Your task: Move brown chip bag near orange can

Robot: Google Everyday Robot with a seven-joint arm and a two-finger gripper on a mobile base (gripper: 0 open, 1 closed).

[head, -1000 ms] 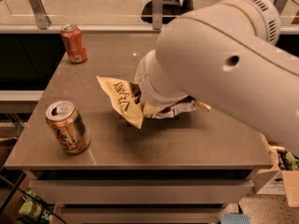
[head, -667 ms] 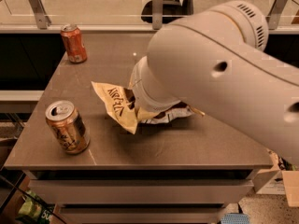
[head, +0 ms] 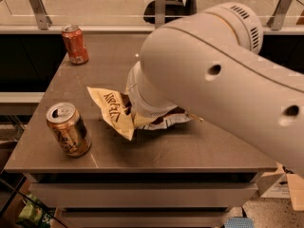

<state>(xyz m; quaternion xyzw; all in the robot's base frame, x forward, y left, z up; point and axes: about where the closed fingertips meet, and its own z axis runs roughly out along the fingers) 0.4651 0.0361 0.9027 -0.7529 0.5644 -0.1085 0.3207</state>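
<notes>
Left of the gripper, near it, stands the orange can [head: 69, 129]. The brown chip bag [head: 114, 110] is at the gripper [head: 145, 109], long axis left-right across the table [head: 190, 151], cream end pointing left toward the can. The wrist hides the gripper; I cannot tell whether it is spread or closed.

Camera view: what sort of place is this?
Probably an office or lab: a black office chair behind a glass partition with metal posts, and a grey table. The gripper is hidden under the white arm, at the crinkled brown chip bag.
</notes>
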